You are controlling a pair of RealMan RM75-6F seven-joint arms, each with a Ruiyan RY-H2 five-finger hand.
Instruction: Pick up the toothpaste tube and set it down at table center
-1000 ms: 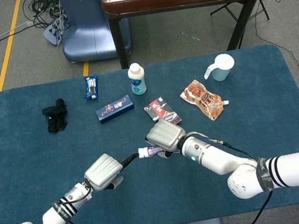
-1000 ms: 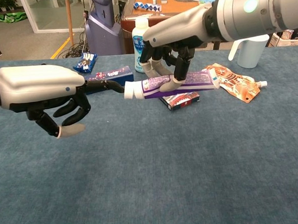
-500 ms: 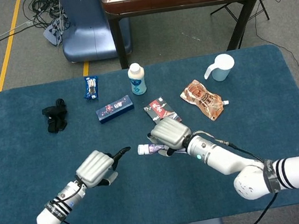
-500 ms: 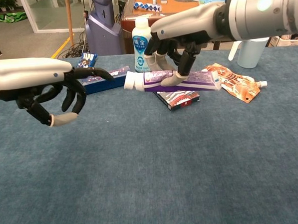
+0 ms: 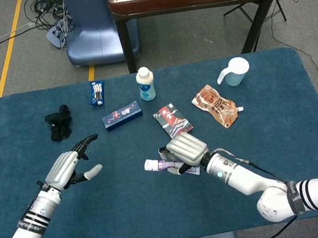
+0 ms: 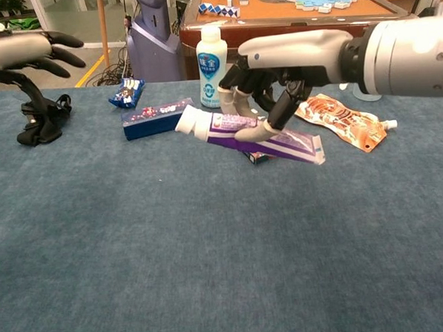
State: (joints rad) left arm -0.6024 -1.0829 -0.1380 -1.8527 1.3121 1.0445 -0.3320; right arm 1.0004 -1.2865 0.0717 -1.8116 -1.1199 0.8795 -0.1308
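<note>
I am gripping the toothpaste tube [image 6: 248,130] in my right hand [image 6: 276,77], fingers behind the tube and thumb across its near side, holding it mid-length so it is balancing and staying roughly level, white cap end tipped up toward my left and the flat crimped tail drooping lower; it is hanging well above the blue table cloth [image 6: 212,270] near table center, ready, I judge, for lowering and letting go. My left hand [image 5: 69,166] is empty, fingers spread and relaxed, off to the side well apart from the tube, likely keeping clear of the drop spot. The tube is soft glossy plastic, white and purple, squashy in the middle, so I am pinching lightly. The cloth is a napped felt-like surface, so it should not be sliding. Behind are sitting a rigid white bottle [image 6: 212,65], a dark blue box [image 6: 158,119], a crinkly foil pouch [image 6: 342,119], a small red packet [image 5: 173,120], a white jug [image 5: 234,72] and a black strap bundle [image 5: 58,122]
</note>
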